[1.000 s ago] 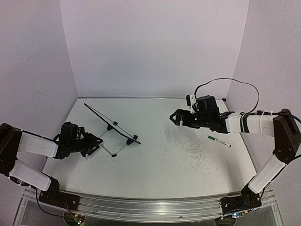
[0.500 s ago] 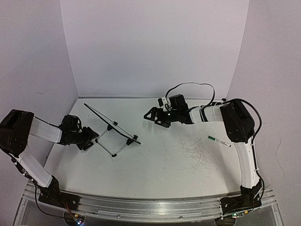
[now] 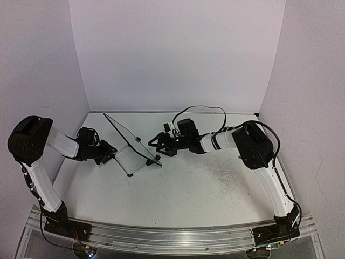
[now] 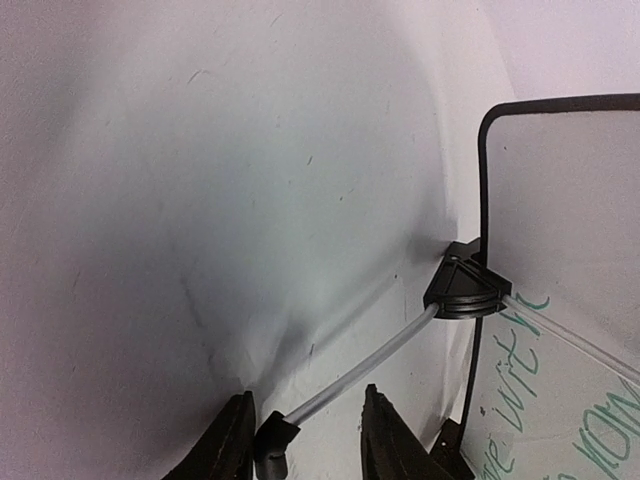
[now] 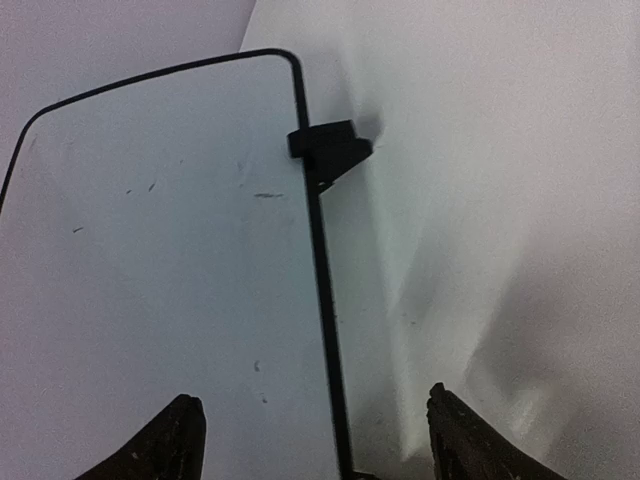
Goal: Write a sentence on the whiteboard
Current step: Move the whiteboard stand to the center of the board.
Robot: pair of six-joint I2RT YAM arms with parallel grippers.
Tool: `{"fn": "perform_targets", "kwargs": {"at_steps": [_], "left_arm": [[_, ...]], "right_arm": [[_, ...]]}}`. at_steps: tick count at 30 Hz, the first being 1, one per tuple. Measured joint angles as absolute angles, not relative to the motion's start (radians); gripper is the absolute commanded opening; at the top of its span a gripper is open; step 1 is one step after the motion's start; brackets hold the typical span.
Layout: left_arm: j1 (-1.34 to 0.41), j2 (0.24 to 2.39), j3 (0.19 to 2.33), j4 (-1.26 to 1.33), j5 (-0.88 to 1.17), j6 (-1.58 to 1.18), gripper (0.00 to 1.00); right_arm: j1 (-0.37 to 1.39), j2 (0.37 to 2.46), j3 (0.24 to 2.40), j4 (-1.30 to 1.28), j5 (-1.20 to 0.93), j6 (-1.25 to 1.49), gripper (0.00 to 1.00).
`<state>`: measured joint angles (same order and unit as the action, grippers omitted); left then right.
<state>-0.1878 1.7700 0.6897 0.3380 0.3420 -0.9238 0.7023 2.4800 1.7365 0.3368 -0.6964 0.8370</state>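
The whiteboard [image 3: 129, 141] leans on its wire stand [image 3: 131, 166] at the left middle of the table. My left gripper [image 3: 110, 153] is open at its left side. In the left wrist view its jaws [image 4: 307, 420] straddle the wire stand's leg [image 4: 370, 360] near its black end cap [image 4: 265, 445] without closing on it. Part of the sentence [image 4: 520, 350] shows as green letters on the board [image 4: 570, 190]; I cannot read it. My right gripper [image 3: 154, 143] is open at the board's right edge. Its jaws [image 5: 312, 420] straddle the black rim [image 5: 322, 300]; this face [image 5: 150, 260] shows only specks.
Faint grey scribble marks [image 3: 226, 175] lie on the tabletop right of centre. White walls close in the back and both sides. A black foot [image 5: 330, 150] sits on the board's rim. The right arm stretches across the table's middle [image 3: 226, 139].
The right arm swung left across the table to the board's right edge. The left gripper moved down to the wire stand. A green marker seen earlier on the right is now hidden.
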Motion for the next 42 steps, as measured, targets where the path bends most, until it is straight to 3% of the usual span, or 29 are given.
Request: {"fn": "perform_targets", "kwargs": {"at_steps": [26, 42], "left_arm": [[-0.343, 2.107, 1.06, 0.444, 0.434, -0.834, 0.35], [-0.426, 2.168, 1.127, 0.454, 0.548, -0.793, 0.35]], "right_arm": [[0.764, 2.186, 1.096, 0.686, -0.594, 0.991, 0.71], [0.913, 2.01, 0.896, 0.674, -0.472, 0.984, 0.76]]}}
